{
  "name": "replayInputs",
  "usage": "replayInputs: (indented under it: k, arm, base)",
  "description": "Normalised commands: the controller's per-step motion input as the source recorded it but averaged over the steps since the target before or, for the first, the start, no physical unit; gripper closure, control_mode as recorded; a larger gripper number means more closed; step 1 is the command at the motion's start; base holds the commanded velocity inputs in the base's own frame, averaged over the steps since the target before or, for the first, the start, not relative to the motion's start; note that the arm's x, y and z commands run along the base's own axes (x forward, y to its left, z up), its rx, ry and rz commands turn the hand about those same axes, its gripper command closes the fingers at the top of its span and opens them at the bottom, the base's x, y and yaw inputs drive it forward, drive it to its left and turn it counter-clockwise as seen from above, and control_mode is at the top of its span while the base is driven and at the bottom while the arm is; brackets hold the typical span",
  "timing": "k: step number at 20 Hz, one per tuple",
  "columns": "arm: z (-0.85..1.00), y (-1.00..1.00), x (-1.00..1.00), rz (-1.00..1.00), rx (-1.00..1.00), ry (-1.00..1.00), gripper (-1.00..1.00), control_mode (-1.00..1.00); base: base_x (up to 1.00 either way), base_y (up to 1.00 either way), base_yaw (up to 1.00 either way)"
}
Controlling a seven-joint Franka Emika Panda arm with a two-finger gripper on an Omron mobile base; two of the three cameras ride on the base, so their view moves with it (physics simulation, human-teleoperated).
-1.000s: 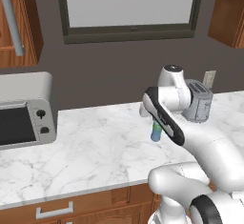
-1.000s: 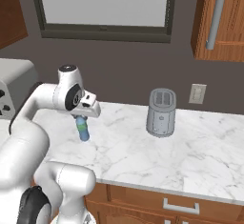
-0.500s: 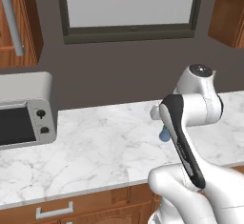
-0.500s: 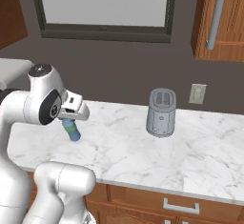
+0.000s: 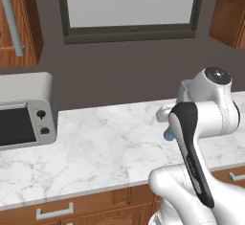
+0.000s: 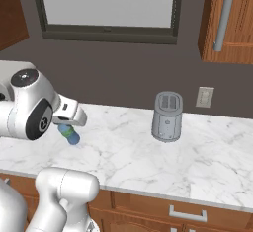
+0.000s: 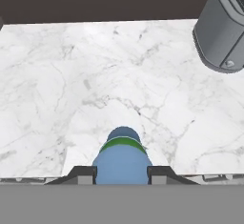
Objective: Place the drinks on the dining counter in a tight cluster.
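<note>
My gripper point(image 7: 121, 174) is shut on the small blue water bottle point(image 7: 121, 157), one dark finger tip on each side of its body, with its green band and rounded end pointing away from the hand. In the right base view the bottle point(image 6: 70, 134) hangs tilted a little above the marble wall counter point(image 6: 138, 157), sticking out below the gripper point(image 6: 65, 127) at the left. A bit of the blue bottle point(image 5: 168, 134) peeks out from behind my arm in the left base view. The dining counter is out of view.
A grey toaster point(image 6: 166, 116) stands at the back of the wall counter, to the bottle's right. A silver microwave point(image 5: 24, 109) sits at the counter's left end. Wooden cabinets point(image 6: 230, 21) hang above, and drawers point(image 6: 188, 213) run below the front edge.
The arm has swung and drawn the bottle back from the counter's middle toward the base. The bottle has tipped from upright to tilted. The grip has stayed the same.
</note>
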Motion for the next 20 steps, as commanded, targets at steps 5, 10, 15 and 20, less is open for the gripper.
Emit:
replayInputs:
  k: [5,10,15,20]
  arm:
    - [0.0,0.0,0.0,0.0,0.0,0.0,1.0,-1.0]
    - [0.0,0.0,-0.03,0.0,0.0,0.0,1.0,-1.0]
    - [0.0,0.0,0.0,0.0,0.0,0.0,1.0,1.0]
    - [0.0,0.0,0.0,0.0,0.0,0.0,1.0,1.0]
  base:
    - [0.0,0.0,0.0]
    - [0.0,0.0,0.0]
    - [-0.22,0.0,0.0]
    - [-0.54,-0.01,-0.16]
